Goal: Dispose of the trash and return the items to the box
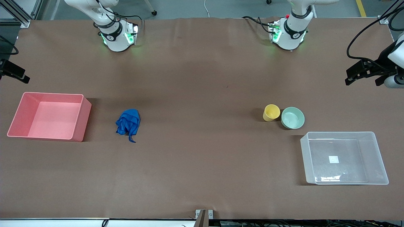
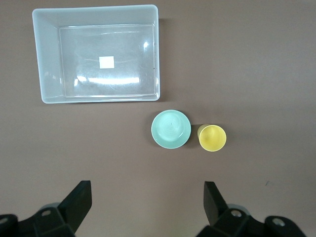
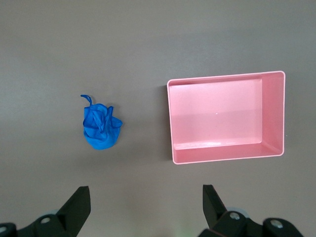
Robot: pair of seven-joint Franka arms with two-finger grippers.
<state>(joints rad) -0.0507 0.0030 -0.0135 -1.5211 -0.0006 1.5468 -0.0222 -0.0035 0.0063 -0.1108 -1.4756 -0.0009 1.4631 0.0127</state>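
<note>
Clear box (image 1: pixel 377 157) nearest the camera; green bowl (image 1: pixel 293 118) and nearby yellow cup (image 1: pixel 271 112) just beside it. Blue cloth (image 1: pixel 128 121) beside pink bin (image 1: pixel 82 117). Left gripper (image 2: pixel 147 203), right gripper (image 3: pixel 146 206): spread wide, holding nothing.

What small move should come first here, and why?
Probably lower the right gripper, jaws open, toward the blue cloth wad. The wad lies loose on the table beside the pink bin, and neither gripper holds anything. The yellow cup and mint-green bowl can wait for the left gripper.
</note>
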